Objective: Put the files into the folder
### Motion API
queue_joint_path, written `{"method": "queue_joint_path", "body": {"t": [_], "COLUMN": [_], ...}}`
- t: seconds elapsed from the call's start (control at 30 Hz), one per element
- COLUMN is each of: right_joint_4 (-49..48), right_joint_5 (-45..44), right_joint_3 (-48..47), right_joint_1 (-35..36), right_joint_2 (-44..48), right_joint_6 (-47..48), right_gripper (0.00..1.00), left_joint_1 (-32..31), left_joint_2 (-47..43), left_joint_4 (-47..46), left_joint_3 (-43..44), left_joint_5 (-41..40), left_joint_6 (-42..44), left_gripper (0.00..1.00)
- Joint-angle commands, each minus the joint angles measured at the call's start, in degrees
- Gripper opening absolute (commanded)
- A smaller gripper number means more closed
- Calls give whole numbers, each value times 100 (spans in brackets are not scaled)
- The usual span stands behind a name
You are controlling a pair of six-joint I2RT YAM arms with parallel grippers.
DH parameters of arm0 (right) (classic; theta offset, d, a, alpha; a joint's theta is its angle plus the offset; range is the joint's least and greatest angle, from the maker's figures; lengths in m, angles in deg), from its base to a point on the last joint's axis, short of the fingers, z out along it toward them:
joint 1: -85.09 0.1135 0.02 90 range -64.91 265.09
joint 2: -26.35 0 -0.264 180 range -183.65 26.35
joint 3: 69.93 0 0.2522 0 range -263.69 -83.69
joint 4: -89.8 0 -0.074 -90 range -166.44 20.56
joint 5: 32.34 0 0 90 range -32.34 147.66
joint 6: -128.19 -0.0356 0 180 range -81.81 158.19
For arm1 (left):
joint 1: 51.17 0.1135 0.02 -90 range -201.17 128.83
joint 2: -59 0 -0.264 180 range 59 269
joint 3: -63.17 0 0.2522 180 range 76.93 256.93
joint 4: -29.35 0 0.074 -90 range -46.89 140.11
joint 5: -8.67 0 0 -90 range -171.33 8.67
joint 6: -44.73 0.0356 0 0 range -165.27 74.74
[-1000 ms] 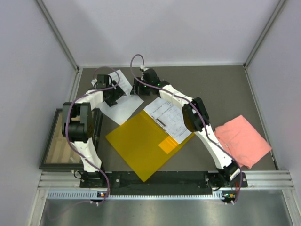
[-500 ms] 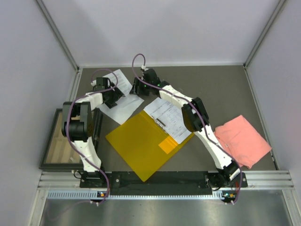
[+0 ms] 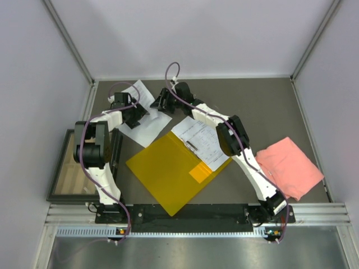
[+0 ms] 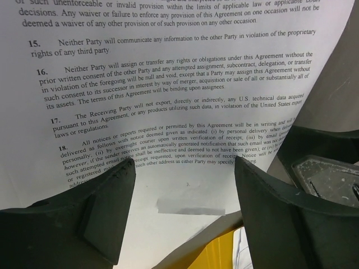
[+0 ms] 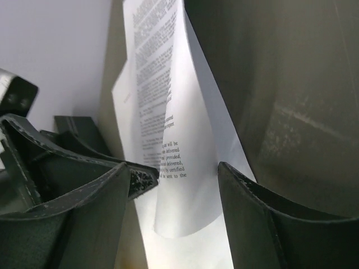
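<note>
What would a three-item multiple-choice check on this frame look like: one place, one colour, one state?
1. Where does the pink cloth lie?
A. On the table, right of the folder
B. Inside the folder
C. Left of the folder

2. What colour is the folder?
A. Blue
B. Orange-yellow
C. Green

3. What state is the left gripper in?
A. Shut on the cloth
B. Shut on the folder
C. Open over a printed sheet

Answers:
1. A: the top view shows the cloth flat on the table, well right of the open folder.
2. B: both the top view and the left wrist view show orange-yellow.
3. C: the left wrist view shows a wide gap between the fingers, with the printed text visible beyond them.
</note>
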Motion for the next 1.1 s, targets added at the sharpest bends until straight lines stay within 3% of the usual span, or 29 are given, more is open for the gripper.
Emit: {"method": "queue_joint_path", "body": {"t": [0.0,0.3,0.6,0.7,0.8,0.83,0.97,1.0,1.07], "right_joint_4": [-1106,-1775,-2207,-1997,-1803,-1663,-1389,-1380,-1327], "right_joint_5": [446,456,500,438,350,307,87,78,25], "right_joint_3": [148,202,70,-62,-89,-124,-308,-326,-335], "right_joint_1": [-48,-57,-83,-83,-83,-66,-13,-4,-4], "right_joint_2": [-256,-415,-564,-564,-564,-564,-555,-512,-433], "right_joint_6": [-990,-1255,-1572,-1502,-1387,-1274,-939,-939,-921], "right_gripper": [64,74,68,59,40,28,10,1,0], "left_joint_1": [-6,3,3,3,3,3,-50,-67,-120], "left_joint_2": [24,7,-2,-72,-239,-387,-1064,-1231,-1741], "left_joint_4": [58,102,164,251,391,453,717,770,1042], "left_joint_3": [-166,-175,-140,-79,44,88,395,448,641], "left_joint_5": [87,87,131,96,122,201,473,544,728], "left_joint_6": [73,161,257,354,573,618,846,951,1057], "left_gripper": [76,76,77,77,77,77,78,79,79]}}
